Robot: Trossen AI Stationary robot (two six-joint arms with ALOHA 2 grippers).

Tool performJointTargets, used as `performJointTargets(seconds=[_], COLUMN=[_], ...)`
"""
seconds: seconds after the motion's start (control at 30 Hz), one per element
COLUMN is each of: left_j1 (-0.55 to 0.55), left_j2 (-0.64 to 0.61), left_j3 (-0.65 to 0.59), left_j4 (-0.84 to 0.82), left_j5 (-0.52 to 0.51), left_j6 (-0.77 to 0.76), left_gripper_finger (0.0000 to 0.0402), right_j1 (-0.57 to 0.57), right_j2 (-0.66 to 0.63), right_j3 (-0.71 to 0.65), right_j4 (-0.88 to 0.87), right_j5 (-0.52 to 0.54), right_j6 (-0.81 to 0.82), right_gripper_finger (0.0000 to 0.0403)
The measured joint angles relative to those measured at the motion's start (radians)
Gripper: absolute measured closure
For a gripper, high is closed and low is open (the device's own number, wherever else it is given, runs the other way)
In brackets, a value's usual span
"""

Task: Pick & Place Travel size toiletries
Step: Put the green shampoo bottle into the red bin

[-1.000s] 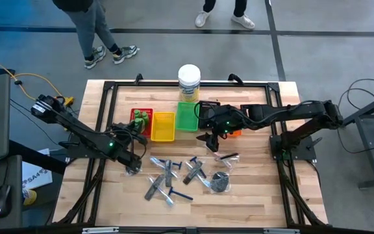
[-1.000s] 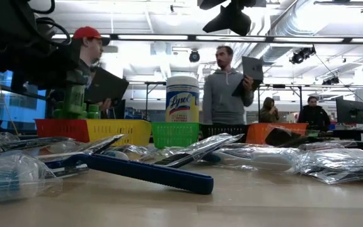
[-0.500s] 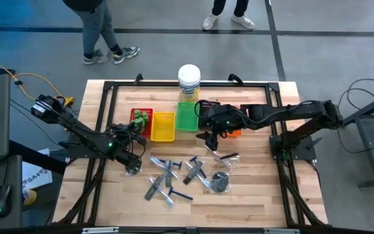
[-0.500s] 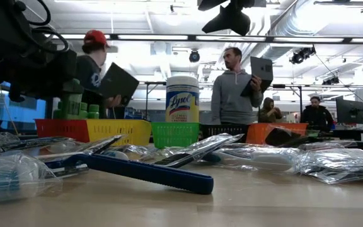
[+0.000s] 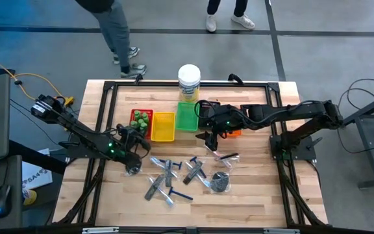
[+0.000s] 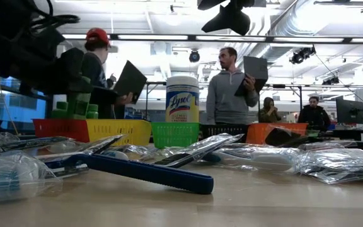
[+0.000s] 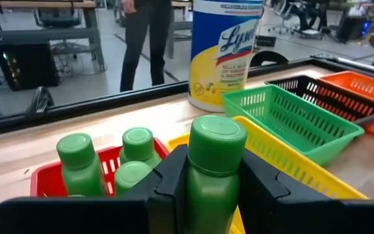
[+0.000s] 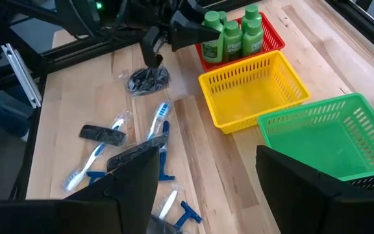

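The left gripper [image 7: 213, 188] grips a green bottle [image 7: 214, 162] just beside the red tray [image 7: 44, 185], in front of the jar [image 7: 226, 49] labelled "Lysol". The right gripper [image 8: 203, 179] hangs wide open and empty near the green tray [image 8: 323, 140], in front of the jar; the remaining toiletries [image 5: 187, 175] lie on the table farther from the jar.

Left gripper [image 5: 137, 132] carried green bottle [image 7: 213, 170] toward red tray [image 5: 145, 112].

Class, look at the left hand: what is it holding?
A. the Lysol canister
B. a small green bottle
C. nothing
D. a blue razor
B: the left hand is clamped on a small green bottle, beside the red tray that already holds other green bottles.
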Motion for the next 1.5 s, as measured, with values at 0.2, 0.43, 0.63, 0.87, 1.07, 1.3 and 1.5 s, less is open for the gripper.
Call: performJointTargets(seconds=[0.2, 0.43, 0.63, 0.87, 1.07, 1.3, 1.5], left_j1=[0.056, 0.121, 0.172, 0.201, 0.202, 0.202, 0.202], left_j2=[0.000, 0.000, 0.000, 0.000, 0.000, 0.000, -0.002], left_j3=[0.000, 0.000, 0.000, 0.000, 0.000, 0.000, 0.000], left_j4=[0.030, 0.031, 0.030, 0.022, -0.022, -0.028, -0.067], left_j5=[0.066, 0.129, 0.173, 0.204, 0.262, 0.277, 0.277], left_j6=[0.056, 0.077, 0.113, 0.115, 0.115, 0.115, 0.115], left_gripper_finger=[0.0314, 0.0314, 0.0308, 0.0288, 0.0284, 0.0282, 0.0281], right_j1=[0.000, 0.000, 0.000, 0.000, 0.000, 0.000, 0.000], right_j2=[0.000, 0.000, 0.000, 0.000, 0.000, 0.000, 0.000], right_j3=[0.000, 0.000, 0.000, 0.000, 0.000, 0.000, 0.000], right_j4=[0.000, 0.000, 0.000, -0.001, -0.001, -0.001, -0.001], right_j5=[-0.001, -0.006, -0.009, -0.009, -0.009, -0.009, -0.009], right_j6=[0.000, 0.000, -0.001, -0.003, -0.003, -0.003, -0.003], right_gripper_finger=[0.0159, 0.0159, 0.0159, 0.0159, 0.0159, 0.0159, 0.0159])
